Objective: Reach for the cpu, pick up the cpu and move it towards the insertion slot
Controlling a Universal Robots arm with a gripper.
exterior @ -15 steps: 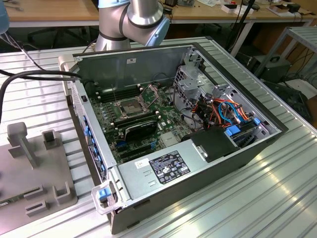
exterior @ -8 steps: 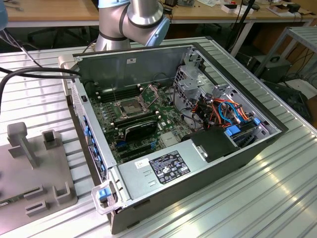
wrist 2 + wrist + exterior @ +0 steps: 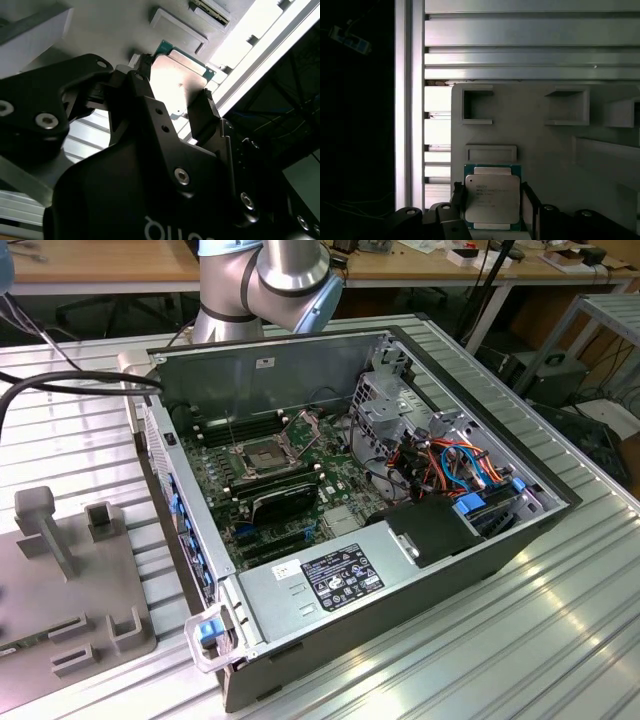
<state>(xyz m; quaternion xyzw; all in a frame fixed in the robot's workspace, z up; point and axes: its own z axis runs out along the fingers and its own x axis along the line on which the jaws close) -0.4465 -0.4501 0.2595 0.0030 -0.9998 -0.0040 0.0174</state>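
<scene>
At the exterior view's left, a grey fixture block [image 3: 60,570] is set on the aluminium table [image 3: 500,640]. Left of centre, the insertion slot [image 3: 262,453] is located inside the open computer case [image 3: 400,580]. In both wrist views, the cpu [image 3: 492,200] [image 3: 180,85] is clamped at two opposite edges by the gripper [image 3: 492,192] [image 3: 176,79], over a grey tray [image 3: 545,150].

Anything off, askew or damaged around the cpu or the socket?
Nothing stands out. The cpu is held square above the grey tray, undamaged as far as shows, pincer at it. The insertion slot has its bracket swung open, centre unobstructed.
</scene>
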